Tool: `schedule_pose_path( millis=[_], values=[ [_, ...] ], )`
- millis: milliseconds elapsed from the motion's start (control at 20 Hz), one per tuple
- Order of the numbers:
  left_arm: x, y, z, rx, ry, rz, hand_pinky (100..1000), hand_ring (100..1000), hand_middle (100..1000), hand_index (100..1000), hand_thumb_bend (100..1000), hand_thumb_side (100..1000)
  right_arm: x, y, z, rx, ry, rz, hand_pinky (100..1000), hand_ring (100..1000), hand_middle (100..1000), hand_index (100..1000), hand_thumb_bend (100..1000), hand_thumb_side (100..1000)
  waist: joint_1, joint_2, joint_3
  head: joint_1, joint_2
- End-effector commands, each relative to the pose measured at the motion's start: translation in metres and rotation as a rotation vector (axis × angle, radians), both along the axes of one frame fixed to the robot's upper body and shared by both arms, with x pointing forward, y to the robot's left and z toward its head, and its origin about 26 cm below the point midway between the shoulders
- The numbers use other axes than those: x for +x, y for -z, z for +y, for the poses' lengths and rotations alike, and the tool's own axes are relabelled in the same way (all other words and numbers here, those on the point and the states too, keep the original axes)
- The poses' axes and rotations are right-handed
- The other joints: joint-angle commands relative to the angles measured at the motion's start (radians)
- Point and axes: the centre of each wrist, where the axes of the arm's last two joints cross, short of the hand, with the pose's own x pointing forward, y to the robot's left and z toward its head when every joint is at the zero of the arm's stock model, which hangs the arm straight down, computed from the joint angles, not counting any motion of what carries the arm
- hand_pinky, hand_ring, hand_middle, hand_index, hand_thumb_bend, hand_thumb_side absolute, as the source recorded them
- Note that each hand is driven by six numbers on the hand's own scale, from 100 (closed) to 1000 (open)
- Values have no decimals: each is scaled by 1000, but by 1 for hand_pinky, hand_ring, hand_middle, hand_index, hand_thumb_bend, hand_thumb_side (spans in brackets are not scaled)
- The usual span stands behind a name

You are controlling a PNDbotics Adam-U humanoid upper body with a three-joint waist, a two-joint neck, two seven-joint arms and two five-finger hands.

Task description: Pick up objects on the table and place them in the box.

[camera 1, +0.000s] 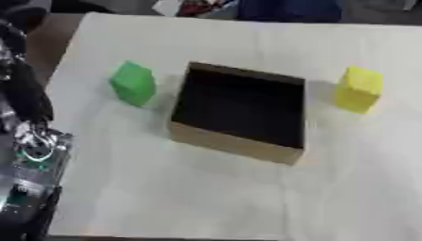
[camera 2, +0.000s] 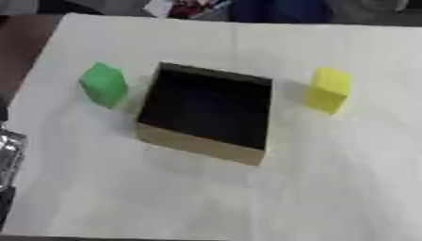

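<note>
Left arm [camera 1: 29,160] at the tabletop [camera 1: 206,197] edge; its hand's state cannot be told. Beyond it, green block [camera 1: 133,83] and yellow block [camera 1: 359,88] flank the box [camera 1: 235,143]. Neither is placed.

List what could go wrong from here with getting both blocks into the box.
1. The green block stands close beside the box; fingers reaching for it may nudge the wall and shift the box.
2. The yellow block sits on the opposite side, away from the left arm; no right hand shows, so reach looks doubtful.
</note>
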Motion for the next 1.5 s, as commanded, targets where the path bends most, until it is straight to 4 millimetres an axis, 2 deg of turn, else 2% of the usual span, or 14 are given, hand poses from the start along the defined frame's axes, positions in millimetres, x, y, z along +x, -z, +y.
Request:
schedule_pose_path(
  millis=[50, 250, 650, 950, 1300, 1500],
  values=[
    [-2, -7, 0, 17, 9, -23, 731, 634, 637, 761, 155, 1000, 4, -8, -12, -99, 57, 0, 937, 949, 855, 912, 637, 875, -3, -27, 1, -2, -3],
    [-2, -7, 0, 19, 12, -21, 731, 634, 637, 761, 155, 1000, 13, -6, -15, -183, 77, 50, 954, 968, 885, 925, 741, 842, -4, -28, 0, -1, -2],
    [-2, -7, -1, 23, 17, -16, 730, 634, 638, 760, 155, 1000, 38, 8, -22, -302, 117, 169, 1000, 1000, 947, 977, 816, 926, -7, -32, -4, 1, -1],
    [-2, -7, -1, 26, 22, -13, 730, 634, 639, 760, 155, 1000, 53, 14, -20, -399, 127, 235, 1000, 1000, 979, 987, 851, 919, -7, -34, -4, 2, 1],
    [-2, -6, -2, 29, 26, -9, 730, 634, 640, 760, 155, 1000, 69, 16, -4, -427, 92, 253, 1000, 1000, 989, 994, 819, 945, -7, -38, 0, 2, 3],
    [-2, -7, -2, 29, 29, -11, 730, 635, 641, 760, 155, 1000, 78, 17, 13, -400, 32, 235, 1000, 1000, 993, 998, 781, 973, -7, -38, 3, 1, 4]
  ],
)
